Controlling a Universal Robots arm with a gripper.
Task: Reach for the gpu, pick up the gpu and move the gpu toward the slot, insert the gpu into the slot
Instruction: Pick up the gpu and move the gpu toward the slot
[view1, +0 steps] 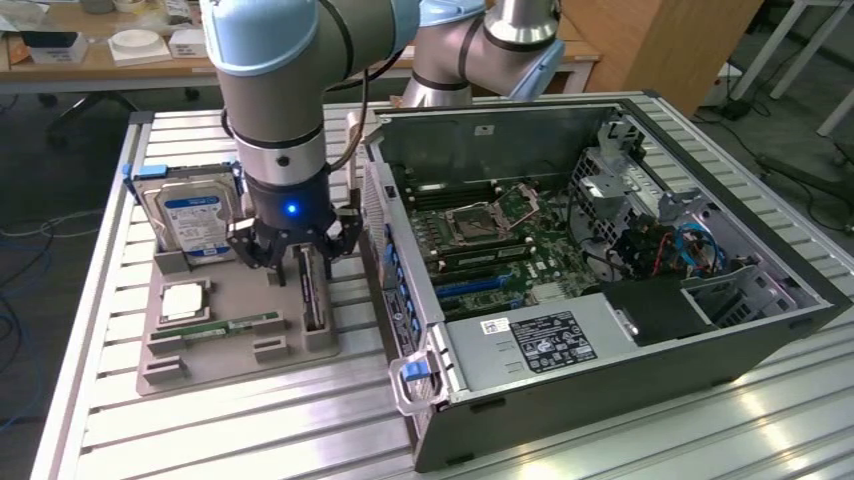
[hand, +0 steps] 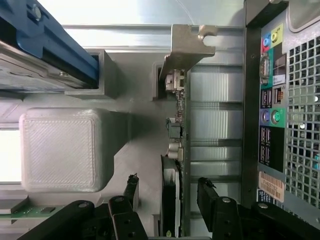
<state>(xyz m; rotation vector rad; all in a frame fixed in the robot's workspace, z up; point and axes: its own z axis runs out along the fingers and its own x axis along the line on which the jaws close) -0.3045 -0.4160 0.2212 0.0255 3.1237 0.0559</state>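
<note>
My pincer (hand: 169, 184) stands wide open, fingers either side of the gpu (hand: 179, 125), gripping nothing. The gpu stands on edge in its grey holder (hand: 130, 125).

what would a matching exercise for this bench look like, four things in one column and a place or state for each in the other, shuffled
Things:
1. gpu
2. hard drive
3. memory stick
4. gripper

Places or states:
a. green, lying flat on the grey holder
b. open, one finger on each side of the gpu, not touching it
c. standing upright, blue and white label facing out
d. on edge in the grey holder, pale metal bracket at one end

Pairs: 1-d, 2-c, 3-a, 4-b
</note>
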